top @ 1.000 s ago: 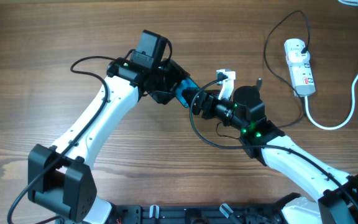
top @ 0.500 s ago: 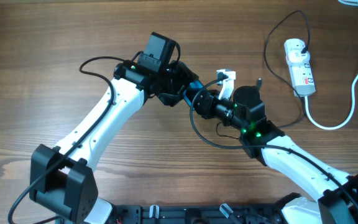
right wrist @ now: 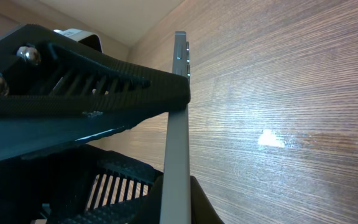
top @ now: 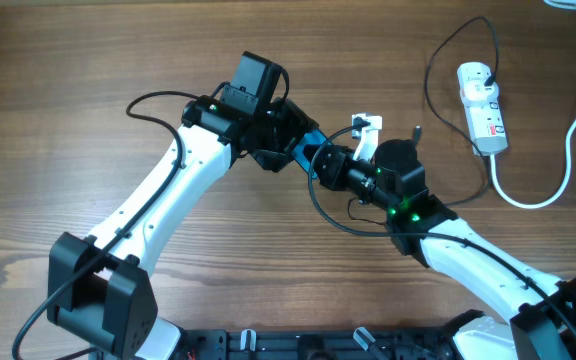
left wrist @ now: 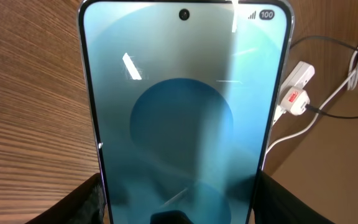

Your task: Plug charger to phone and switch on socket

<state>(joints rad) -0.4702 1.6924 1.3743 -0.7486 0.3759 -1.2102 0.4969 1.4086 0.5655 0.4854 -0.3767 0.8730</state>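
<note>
**A:** What changed over the last second?

**B:** The left gripper (top: pixel 298 143) has travelled to the right above the table (top: pixel 88 60). This brought the phone (left wrist: pixel 185 112) closer to the right gripper (top: pixel 330 163). In the final half second almost nothing shifted.

**A:** How is the left gripper set?

**B:** It is closed on the phone. Its wrist view shows the black fingers (left wrist: pixel 273 198) pressed against the two long edges near the lower end. The cyan screen faces the camera, and the phone is raised off the wood.

**A:** And the right one?

**B:** It sits at the phone, nose to nose with the left gripper. Its wrist view shows the phone edge-on, with a left finger lying across it. The right jaws are gripping the phone.

**A:** Where is the charger (top: pixel 430 95)?

**B:** Its thin black cable leaves one end of the socket (top: pixel 481 107), loops across the wood and passes under the right arm. The small plug end is hidden.

**A:** The socket itself?

**B:** It lies flat at the far right, well apart from both grippers. Its white lead (top: pixel 568 150) curves off toward the right edge.
</note>
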